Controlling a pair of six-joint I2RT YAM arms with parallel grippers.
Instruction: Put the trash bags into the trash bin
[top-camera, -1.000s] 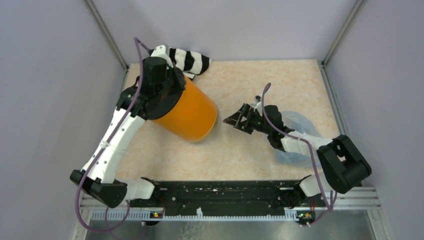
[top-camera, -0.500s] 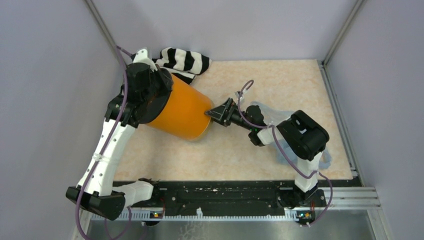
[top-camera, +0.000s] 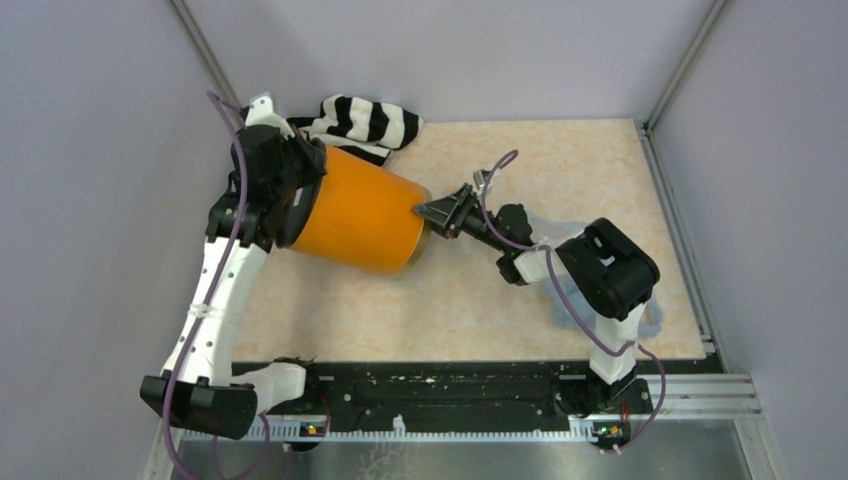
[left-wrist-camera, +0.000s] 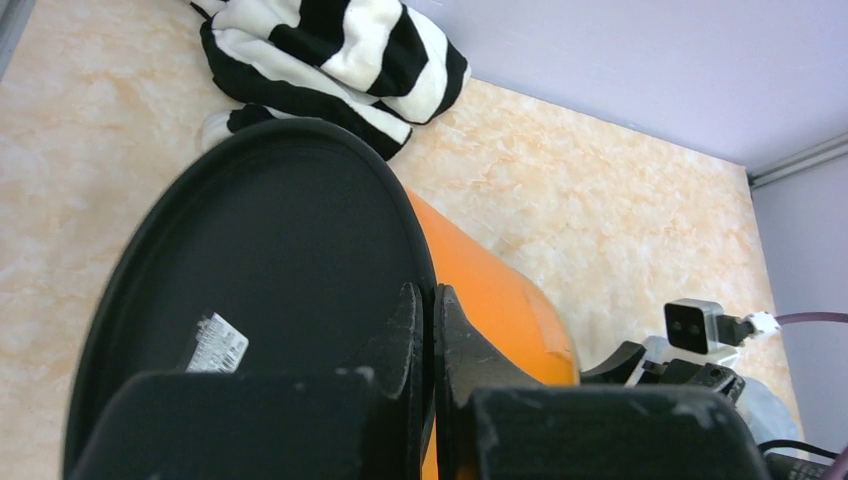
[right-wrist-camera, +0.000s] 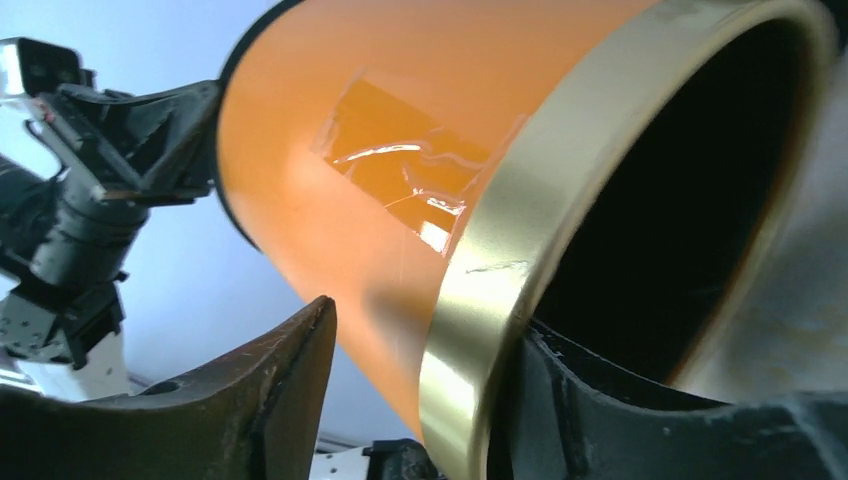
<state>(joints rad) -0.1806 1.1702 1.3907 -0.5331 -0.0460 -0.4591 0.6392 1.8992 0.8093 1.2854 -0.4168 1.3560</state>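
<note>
The orange trash bin (top-camera: 365, 215) is held above the table, tipped toward its side, its mouth facing right. My left gripper (top-camera: 290, 190) is shut on the rim of its black left end (left-wrist-camera: 250, 280), fingertips pinched together (left-wrist-camera: 428, 300). My right gripper (top-camera: 430, 212) is open at the mouth. In the right wrist view its jaws (right-wrist-camera: 428, 322) straddle the bin's gold rim (right-wrist-camera: 500, 250), one finger outside the orange wall and one inside the black interior. The light-blue trash bag (top-camera: 555, 222) lies crumpled on the table under my right arm, mostly hidden.
A black-and-white striped cloth (top-camera: 370, 120) lies at the back left corner, just behind the bin; it also shows in the left wrist view (left-wrist-camera: 330, 50). Grey walls and metal rails (top-camera: 670, 200) close in the tabletop on three sides.
The left arm has tipped the bin further onto its side and shifted it left. The right gripper has moved left to the bin's mouth and now straddles its rim.
</note>
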